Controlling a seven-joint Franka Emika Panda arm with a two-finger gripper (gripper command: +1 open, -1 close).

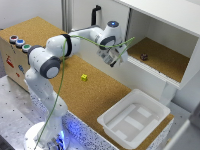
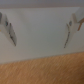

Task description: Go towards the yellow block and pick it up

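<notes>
The yellow block [image 1: 84, 77] is a tiny bright cube lying on the cork tabletop [image 1: 95, 95], near its middle. My gripper [image 1: 115, 57] hangs well above and to the exterior view's right of it, close to the open front of the white shelf. The wrist view is blurred; both fingers [image 2: 7, 27] stand far apart with nothing between them, so the gripper [image 2: 40, 30] is open. That view faces a white wall with a strip of cork below, and the block is out of its sight.
A white shelf box [image 1: 165, 30] with a cork floor holds a small dark reddish object [image 1: 144, 57]. A white plastic tray [image 1: 132, 117] sits at the table's near right corner. A button box [image 1: 19, 42] stands at the left.
</notes>
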